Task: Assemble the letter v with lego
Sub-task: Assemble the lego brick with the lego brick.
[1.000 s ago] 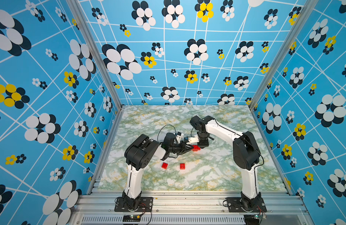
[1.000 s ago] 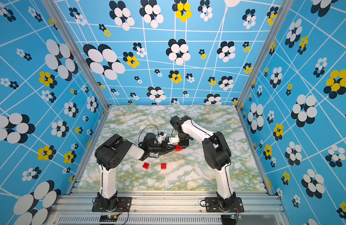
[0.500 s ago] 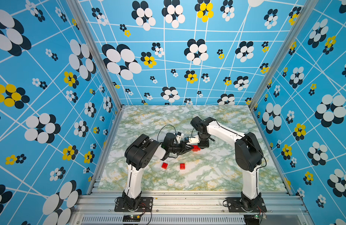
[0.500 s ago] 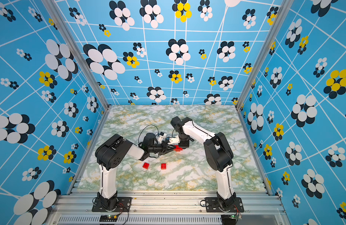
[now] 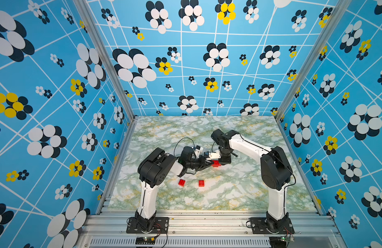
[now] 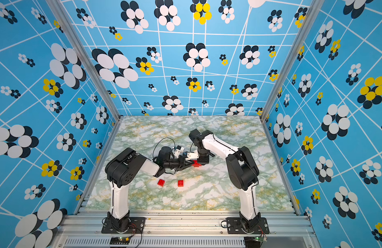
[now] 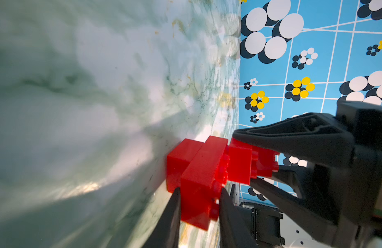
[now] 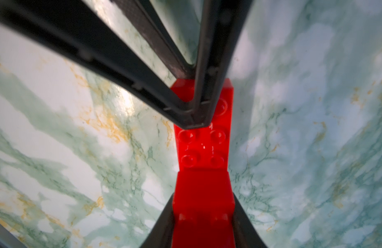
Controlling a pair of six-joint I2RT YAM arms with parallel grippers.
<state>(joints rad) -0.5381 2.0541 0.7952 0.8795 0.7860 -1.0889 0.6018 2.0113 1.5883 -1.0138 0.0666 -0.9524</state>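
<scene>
Top views, walls [image 5: 56,107]: blue panels with white, black and yellow flower prints boxing in three sides, pretty loud tbh.
Table [image 5: 239,193]: green-and-white marble-look top, with both arm bases bolted to the metal rail [image 5: 207,219] along the near edge.
Left arm [image 5: 155,169]: elbow up, forearm reaching in toward the middle of the table.
Right arm [image 5: 273,169]: arches up and over, wrist pointing down at that same spot.
Left gripper [image 7: 199,189]: lies roughly level, low over the table. It's pinched tight on one brick of the stack, one finger on the stud side and one on the underside.
Right gripper [image 8: 203,195]: comes in from above, clamped on the flat sides of the highest brick, which the right wrist view shows wedged snug between the fingers.
Joined red lego bricks [image 5: 215,163]: a stepped stack near the table's middle, right between the two grippers. In the left wrist view the lowest brick looks like it's against the table. Can't count them for sure.
Loose lego brick [image 5: 181,182]: studs up, flat on the table, nearer the rail than the stack, nothing touching it.
Second loose lego brick [image 5: 201,183]: near the first one but apart from it, studs up too.
</scene>
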